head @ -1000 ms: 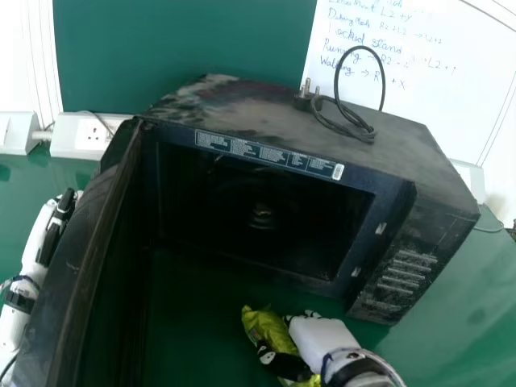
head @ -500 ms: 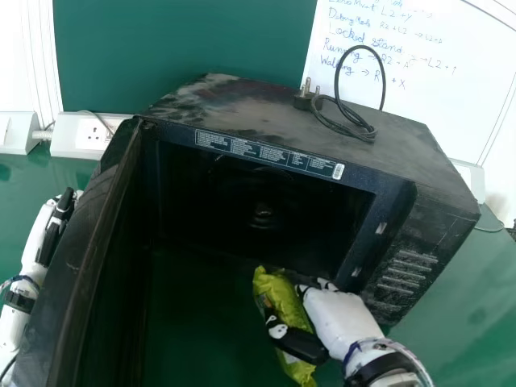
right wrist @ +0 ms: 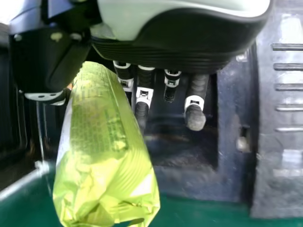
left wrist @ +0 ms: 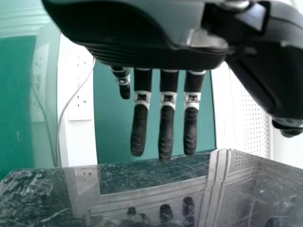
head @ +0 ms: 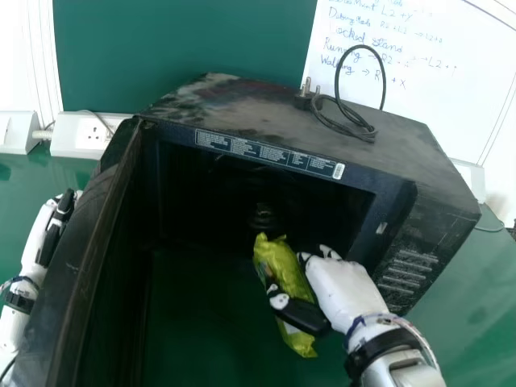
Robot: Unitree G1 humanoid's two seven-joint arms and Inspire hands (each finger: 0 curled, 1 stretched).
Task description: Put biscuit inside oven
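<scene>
A green wall panel backs the desk. The biscuit packet is at the mouth of the oven, pinched by the right robot hand. I'd lift it clear of the lower lip, steer off the right frame, and release only once it's fully inside. Beyond the open door, the left robot hand has straight fingers.

My black-and-white left hand: straight fingers, thumb apart. Scratched, glossy dark panel nearby mirrors fingers. Behind: flat green board, white upright strip, thin grey cable, white perforated panel.
</scene>
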